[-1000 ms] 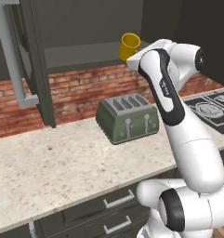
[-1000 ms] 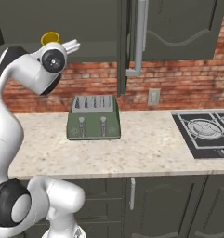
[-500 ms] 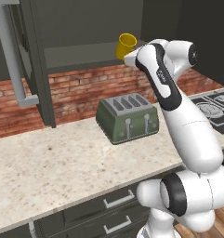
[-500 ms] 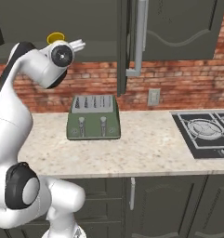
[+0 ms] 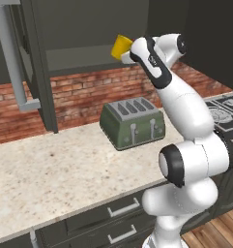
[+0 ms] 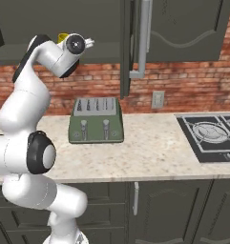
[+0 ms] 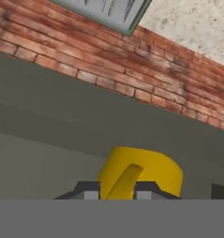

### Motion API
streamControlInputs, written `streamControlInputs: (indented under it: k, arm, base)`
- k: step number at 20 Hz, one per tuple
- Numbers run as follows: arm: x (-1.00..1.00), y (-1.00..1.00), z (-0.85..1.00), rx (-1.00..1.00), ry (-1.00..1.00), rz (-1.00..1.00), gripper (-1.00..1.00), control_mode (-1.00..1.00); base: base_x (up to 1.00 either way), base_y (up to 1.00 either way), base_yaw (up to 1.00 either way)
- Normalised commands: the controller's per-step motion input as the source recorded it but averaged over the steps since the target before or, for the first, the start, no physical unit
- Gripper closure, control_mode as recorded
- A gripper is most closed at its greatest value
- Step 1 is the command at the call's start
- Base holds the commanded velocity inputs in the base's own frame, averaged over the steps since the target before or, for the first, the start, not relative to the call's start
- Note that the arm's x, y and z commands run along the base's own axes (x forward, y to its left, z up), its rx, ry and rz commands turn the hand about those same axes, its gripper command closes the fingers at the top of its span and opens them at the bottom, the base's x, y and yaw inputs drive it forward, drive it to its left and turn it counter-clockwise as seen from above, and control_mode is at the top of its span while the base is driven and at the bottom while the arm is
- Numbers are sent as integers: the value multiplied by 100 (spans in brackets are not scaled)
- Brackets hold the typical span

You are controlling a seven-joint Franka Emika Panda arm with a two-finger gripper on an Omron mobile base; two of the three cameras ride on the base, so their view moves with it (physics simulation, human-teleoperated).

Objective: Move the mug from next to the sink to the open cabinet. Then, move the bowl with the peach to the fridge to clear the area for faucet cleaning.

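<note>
The yellow mug [image 5: 121, 47] hangs at the front edge of the open cabinet's grey shelf [image 5: 81, 59], high above the counter. My gripper [image 5: 131, 52] is shut on the mug, just right of it in the left base view. From the right base view a bit of the mug [image 6: 62, 36] peeks out behind the wrist. In the hand view the mug [image 7: 153, 169] sits just over the shelf [image 7: 48, 153], its handle between my fingertips [image 7: 91, 191]. The sink, bowl, peach, fridge and faucet are out of view.
A green toaster [image 5: 132, 123] stands on the speckled counter [image 5: 55, 174] below the mug, against the brick wall [image 5: 84, 92]. The cabinet's open door edge [image 5: 39, 68] hangs to the left. A black stove [image 6: 209, 138] lies to the right.
The arm has carried the mug a little further in toward the cabinet shelf, at about the same height. The elbow has swung up. The toaster has not moved.
</note>
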Motion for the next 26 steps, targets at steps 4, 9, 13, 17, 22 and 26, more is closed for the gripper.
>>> streamControlInputs:
  k: [4, 9, 13, 17, 22, 26]
  arm:
    - [19, 10, 0, 2, 8, 0, 100, -100]
    - [5, 58, 1, -10, 0, 1, -100, -100]
    - [0, 5, 0, 0, 0, 1, -100, -100]
    - [-43, -4, 3, 0, -14, 0, -100, -100]
    - [-81, -19, 16, 1, -22, 0, -100, -100]
    - [-100, -21, 4, 7, -21, -3, -100, -100]
  base:
    - [0, 0, 0]
    - [0, 0, 0]
    - [0, 0, 0]
    - [0, 0, 0]
    - [0, 0, 0]
    - [0, 0, 0]
